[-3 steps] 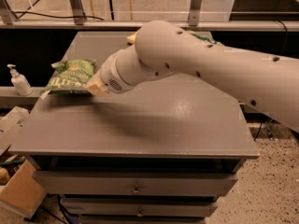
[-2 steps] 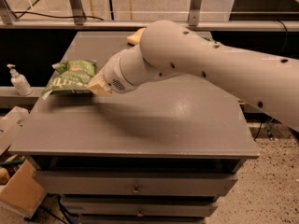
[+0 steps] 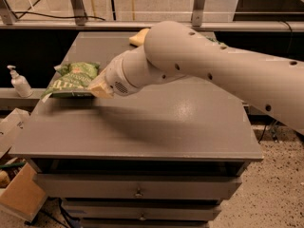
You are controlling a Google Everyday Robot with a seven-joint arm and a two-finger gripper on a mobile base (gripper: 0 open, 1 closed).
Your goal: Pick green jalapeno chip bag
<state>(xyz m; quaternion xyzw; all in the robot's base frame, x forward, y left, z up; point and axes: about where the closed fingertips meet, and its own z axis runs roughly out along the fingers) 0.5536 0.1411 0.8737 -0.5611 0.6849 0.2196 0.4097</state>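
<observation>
- The robot's pale arm (image 3: 228, 70) is one of the biggest things in view. It enters from 3 o'clock and reaches across the grey table (image 3: 156, 127) towards 9 o'clock, its thick round wrist ending over the table's left half.
- The table fills the middle of the view. A drawer front (image 3: 190, 186) with a small knob sits under its top at 6 o'clock, and the arm throws a dark shadow onto the surface beneath it.
- The green jalapeno chip bag (image 3: 71, 80) sits at about 9 o'clock on the table top, close to the left edge. Its printed face is turned up and its pale lettering runs along the near side.
- The gripper (image 3: 100, 88) shows as a tan tip at the end of the wrist. It is at the bag's 3 o'clock edge, and the tan part meets the foil there.
- The wrist hides the contact, so I cannot tell whether the gripper is clamped on the bag or only pressed against it.
- A pale yellow object (image 3: 137, 37) lies at 12 o'clock on the table, partly behind the arm.
- A small pump bottle (image 3: 20, 82) stands off the table on a ledge at 9 o'clock, left of the bag and apart from it.
- A cardboard box (image 3: 21, 198) lies on the floor at 7 o'clock.
</observation>
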